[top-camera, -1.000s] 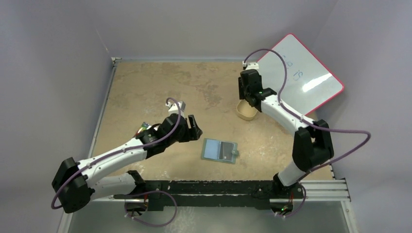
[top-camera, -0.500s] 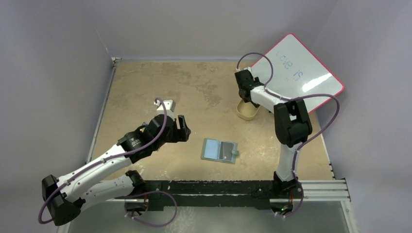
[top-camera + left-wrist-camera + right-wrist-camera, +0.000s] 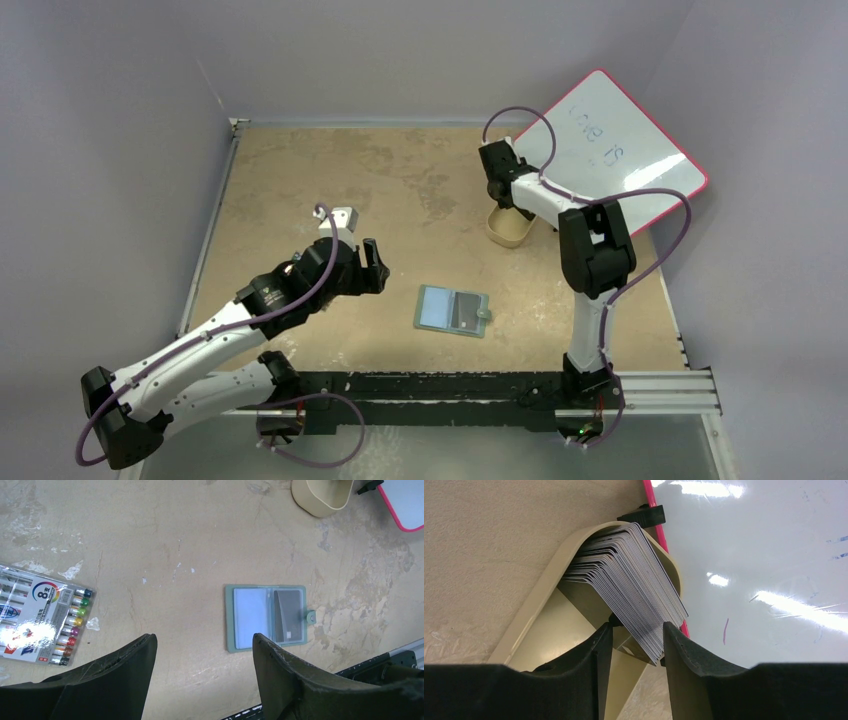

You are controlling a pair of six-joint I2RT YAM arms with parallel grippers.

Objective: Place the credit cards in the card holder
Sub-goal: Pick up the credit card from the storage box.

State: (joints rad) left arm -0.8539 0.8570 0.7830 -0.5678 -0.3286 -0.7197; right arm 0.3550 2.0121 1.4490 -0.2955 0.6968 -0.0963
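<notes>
- Top view: a small dull-green folding card holder [image 3: 452, 310] lies open and flat on the mottled beige counter [image 3: 300, 180]. It is toward 5 o'clock from the counter's middle and apart from both arms.
- The left end effector [image 3: 372, 268] hangs near the holder, at its 10 o'clock.
- A tan oval plastic tray [image 3: 508, 235] sits toward 2 o'clock from the middle, just beside a pink-rimmed whiteboard [image 3: 620, 150]. The right end effector [image 3: 510, 205] reaches down into it.
- Left wrist view: the left fingers [image 3: 125, 670] stand wide apart over bare counter.
- The holder's 9 o'clock pocket holds a pale card [image 3: 251, 616] and its 3 o'clock pocket a dark grey card [image 3: 289, 615]. The snap tab [image 3: 310, 616] juts out at 3 o'clock.
- A clear pack of coloured markers [image 3: 40, 617] lies well apart, at the holder's 9 o'clock.
- Right wrist view: the tray holds a fanned stack of thin pale-grey credit cards [image 3: 634, 580], standing on edge.
- The right fingers [image 3: 594, 670] straddle the stack's lower end, part-way apart. I cannot tell whether they pinch it.
</notes>
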